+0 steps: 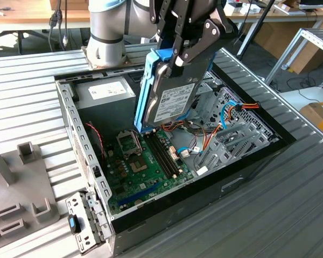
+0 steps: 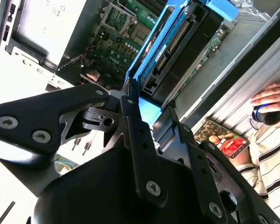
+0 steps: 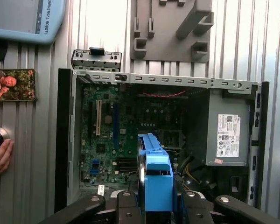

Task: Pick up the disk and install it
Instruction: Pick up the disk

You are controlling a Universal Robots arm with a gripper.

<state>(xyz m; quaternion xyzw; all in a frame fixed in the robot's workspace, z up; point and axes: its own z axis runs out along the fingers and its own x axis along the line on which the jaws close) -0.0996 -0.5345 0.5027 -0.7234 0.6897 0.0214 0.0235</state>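
Observation:
The disk (image 1: 172, 91) is a black drive with a white label in a bright blue carrier. It hangs on edge, tilted, above the open computer case (image 1: 70, 118), over the motherboard (image 1: 140, 166). My gripper (image 1: 185, 51) is shut on its upper end. In the second wrist view the disk (image 2: 177, 42) sticks out past the gripper (image 2: 151, 109) toward the board. In the first wrist view the blue carrier (image 3: 154, 172) sits between the black fingers (image 3: 126, 205), with the case (image 3: 63, 140) below.
Inside the case are a power supply (image 1: 105, 94), a metal drive cage (image 1: 234, 134) and loose cables. A grey perforated bracket (image 1: 83, 223) with a blue clip lies by the case's near corner. A grey fixture (image 1: 21, 183) stands at the exterior view's left. A person's hand (image 3: 0, 156) rests beside the case.

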